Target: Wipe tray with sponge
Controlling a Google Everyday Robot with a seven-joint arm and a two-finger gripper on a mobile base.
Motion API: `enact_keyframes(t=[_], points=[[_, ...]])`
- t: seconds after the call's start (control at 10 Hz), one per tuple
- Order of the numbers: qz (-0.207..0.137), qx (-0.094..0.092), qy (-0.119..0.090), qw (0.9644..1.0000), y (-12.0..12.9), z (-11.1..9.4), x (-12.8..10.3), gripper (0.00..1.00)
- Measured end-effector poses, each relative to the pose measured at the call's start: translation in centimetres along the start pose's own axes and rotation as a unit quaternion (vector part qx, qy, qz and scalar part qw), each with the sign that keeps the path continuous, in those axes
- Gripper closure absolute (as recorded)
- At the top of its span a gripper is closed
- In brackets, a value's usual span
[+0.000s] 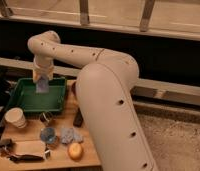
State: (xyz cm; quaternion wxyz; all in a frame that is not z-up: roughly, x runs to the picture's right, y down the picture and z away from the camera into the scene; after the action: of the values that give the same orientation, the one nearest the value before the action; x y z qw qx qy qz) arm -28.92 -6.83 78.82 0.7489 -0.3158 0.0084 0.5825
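Now jaws (clamped tight) hold sponge point(42, 86) over tray point(28, 101).

Over tray point(27, 100), pincer point(42, 81) visible above sponge point(42, 86).

Robot arm point(105, 95): smooth cream-white shell made of thick, rounded tube links. The fat near link is bulbous and the far link is slimmer. Small dark round holes are dotted along the shells, a row on the far link and a few down the near one. Rounded elbow cap point(44, 43) is the same cream colour, with a short pale wrist section below it. End effector point(42, 79) is at the arm's tip, upper left, just above the large dark green plastic tray point(28, 102); its details are too murky to make out.
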Motion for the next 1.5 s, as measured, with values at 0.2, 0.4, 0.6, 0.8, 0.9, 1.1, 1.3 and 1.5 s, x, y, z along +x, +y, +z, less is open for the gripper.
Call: enact_keyframes(t=[0.2, 0.4, 0.6, 0.8, 0.9, 1.1, 1.3, 1.5], points=[[-0.002, 0.018, 0.007, 0.9998, -0.4, 1.5, -0.3, 1.0], [-0.009, 0.026, 0.015, 0.9995, 0.0, 4.8, -0.7, 1.0], [-0.004, 0.013, 0.014, 0.9998, -0.6, 7.2, -1.2, 1.0], [0.006, -0.013, 0.008, 0.9999, -1.0, 8.6, -1.8, 1.0], [0.01, -0.026, 0.004, 0.9996, -0.8, 9.3, -1.9, 1.0], [0.021, -0.05, -0.006, 0.9985, -0.8, 10.1, -2.1, 1.0], [0.025, -0.053, -0.008, 0.9983, -1.0, 10.1, -2.2, 1.0], [0.024, -0.053, -0.008, 0.9983, -0.8, 10.2, -2.1, 1.0]])
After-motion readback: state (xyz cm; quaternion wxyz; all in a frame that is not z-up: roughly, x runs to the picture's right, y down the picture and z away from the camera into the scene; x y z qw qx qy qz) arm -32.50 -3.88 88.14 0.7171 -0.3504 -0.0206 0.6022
